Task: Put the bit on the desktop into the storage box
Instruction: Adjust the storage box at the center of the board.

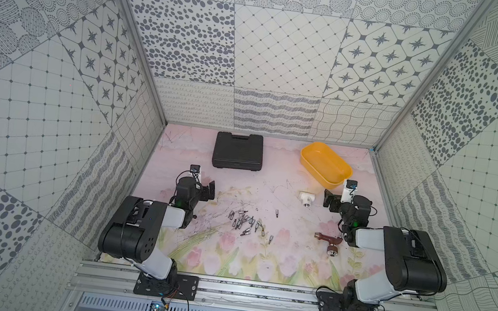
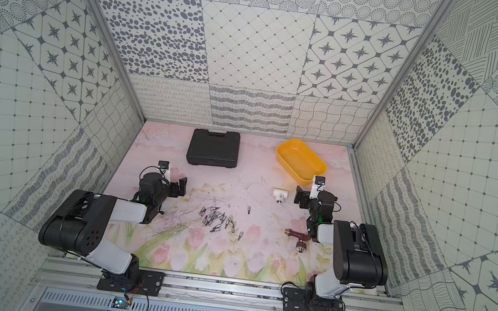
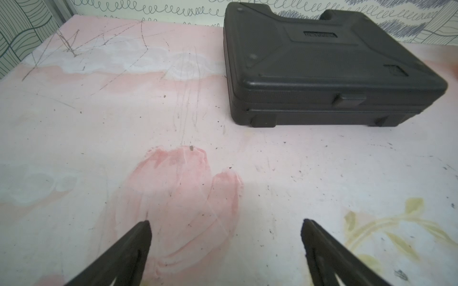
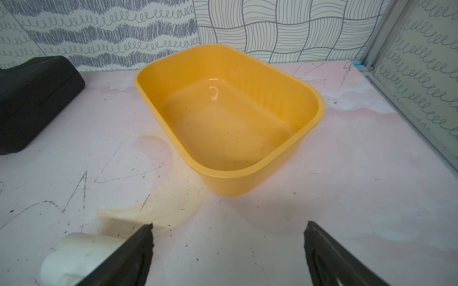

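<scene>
Bits (image 1: pixel 247 224), small silver metal, heaped within reach; shallow yellow plastic tub (image 4: pixel 230 185) empty; left gripper (image 3: pixel 226 222), right gripper (image 4: pixel 229 225) splayed, unladen.

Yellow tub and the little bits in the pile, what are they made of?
The yellow tub looks like smooth, glossy plastic: light glints off its floor and its wall is moulded in ribs. The bits look like bare metal, maybe steel: grey and shiny, though tiny here.
</scene>
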Controlling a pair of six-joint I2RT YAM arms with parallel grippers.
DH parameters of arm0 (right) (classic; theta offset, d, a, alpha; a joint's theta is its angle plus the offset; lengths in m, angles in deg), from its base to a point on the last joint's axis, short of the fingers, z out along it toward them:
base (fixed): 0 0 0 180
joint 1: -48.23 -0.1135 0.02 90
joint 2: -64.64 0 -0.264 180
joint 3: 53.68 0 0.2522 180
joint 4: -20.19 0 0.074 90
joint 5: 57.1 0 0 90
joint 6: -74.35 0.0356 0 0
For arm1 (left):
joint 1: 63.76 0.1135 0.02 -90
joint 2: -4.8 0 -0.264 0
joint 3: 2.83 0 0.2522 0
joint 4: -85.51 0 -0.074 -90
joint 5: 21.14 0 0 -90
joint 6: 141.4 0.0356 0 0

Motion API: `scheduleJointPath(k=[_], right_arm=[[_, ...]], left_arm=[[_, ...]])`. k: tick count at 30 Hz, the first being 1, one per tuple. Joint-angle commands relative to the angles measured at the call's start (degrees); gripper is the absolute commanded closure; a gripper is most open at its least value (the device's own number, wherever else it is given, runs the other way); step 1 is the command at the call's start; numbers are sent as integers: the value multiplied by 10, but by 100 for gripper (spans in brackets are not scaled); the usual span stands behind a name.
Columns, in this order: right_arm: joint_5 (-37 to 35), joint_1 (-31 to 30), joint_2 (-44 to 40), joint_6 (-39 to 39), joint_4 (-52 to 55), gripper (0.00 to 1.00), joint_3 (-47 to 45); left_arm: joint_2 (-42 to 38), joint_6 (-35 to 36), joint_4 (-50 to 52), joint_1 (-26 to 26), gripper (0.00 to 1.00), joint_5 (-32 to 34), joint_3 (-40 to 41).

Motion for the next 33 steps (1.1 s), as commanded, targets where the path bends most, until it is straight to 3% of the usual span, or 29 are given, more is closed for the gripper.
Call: scheduleJointPath(k=[1,18,25,29,33], right_arm=[[-4,-3,-4,-2,-20,3,9],[8,9,-4,12,-36,3,0],[-17,19,-36,35,-42,3,-17],[-42,19,-153,35,126,3,22],[-24,18,-218,43,295,3,100]], left_arm=[[0,3,-18,3,1,-8,-6],[-1,1,-20,3,1,2,-5],[-53,4,72,3,1,-16,-29],[-129,-12,177,3,1,-19,-57],[-192,-79,259,3,1,-8,-96]])
